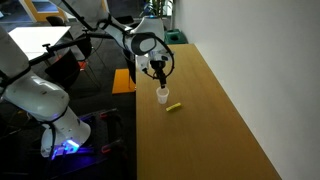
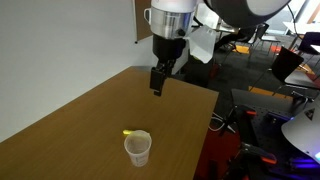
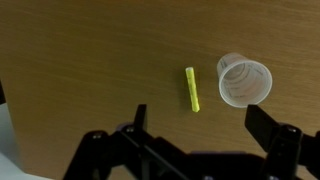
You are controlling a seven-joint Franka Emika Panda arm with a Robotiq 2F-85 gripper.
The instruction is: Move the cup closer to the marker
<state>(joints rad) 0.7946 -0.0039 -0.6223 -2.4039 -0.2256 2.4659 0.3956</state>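
Wooden table (image 2: 70, 120), broad open surface inward; translucent cup (image 2: 138, 149) upright near its edge, just beside the lying yellow marker (image 2: 130, 132); gripper (image 2: 158, 85) hanging above, fingers (image 3: 265, 125) apart.

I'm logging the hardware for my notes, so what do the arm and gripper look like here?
The arm is built of rounded, glossy white segments, with a black cable running along it. A whitish wrist housing sits above the black gripper, which has two blocky fingers. No markings are readable.
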